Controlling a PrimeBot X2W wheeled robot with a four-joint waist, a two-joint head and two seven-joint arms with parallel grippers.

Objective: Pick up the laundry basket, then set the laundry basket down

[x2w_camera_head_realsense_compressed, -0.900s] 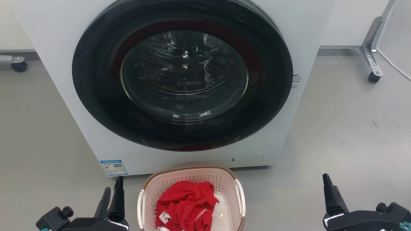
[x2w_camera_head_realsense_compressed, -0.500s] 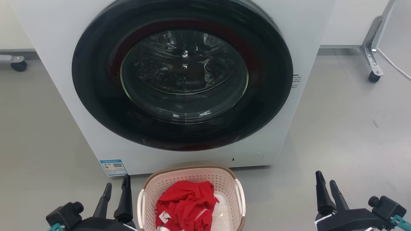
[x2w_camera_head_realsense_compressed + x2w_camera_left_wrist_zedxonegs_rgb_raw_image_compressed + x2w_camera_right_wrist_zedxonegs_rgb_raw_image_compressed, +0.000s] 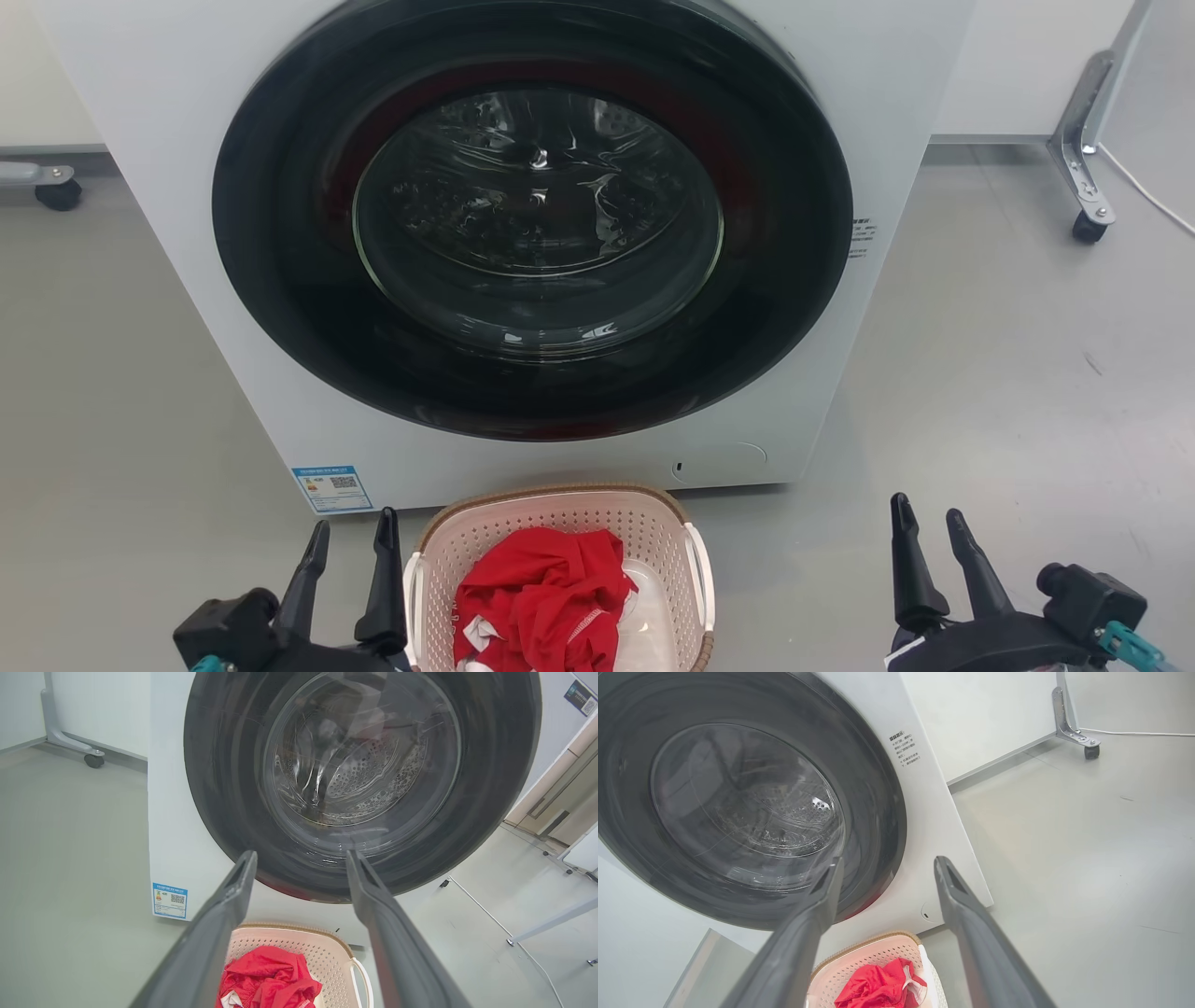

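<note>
The left gripper (image 3: 353, 523) stands just to the left of the laundry basket (image 3: 560, 516), its jaws moderately spread and holding nothing. Its inner finger is close beside the basket's left white handle (image 3: 412, 597); contact cannot be told.

The basket sits on the grey floor (image 3: 112, 420), and the washing machine (image 3: 187, 187) rises right behind it. It is a beige-pink, rounded-rectangular tub with walls pierced by rows of small holes, a brown woven-look rim along its far edge and a white handle on each side. A crumpled red garment (image 3: 541, 593) fills most of it, with some white cloth (image 3: 649, 616) to the garment's right.

The right gripper (image 3: 926, 509) is well apart from the basket, off to its right, above bare floor. Its jaws are also parted, with nothing between them.

Compared with the earlier head views, the left gripper has shifted right, nearer the basket's handle, and its fingers, parted as before, have turned. The basket and its contents lie as before. The right gripper has moved left toward the basket and its fingers have likewise turned.
</note>
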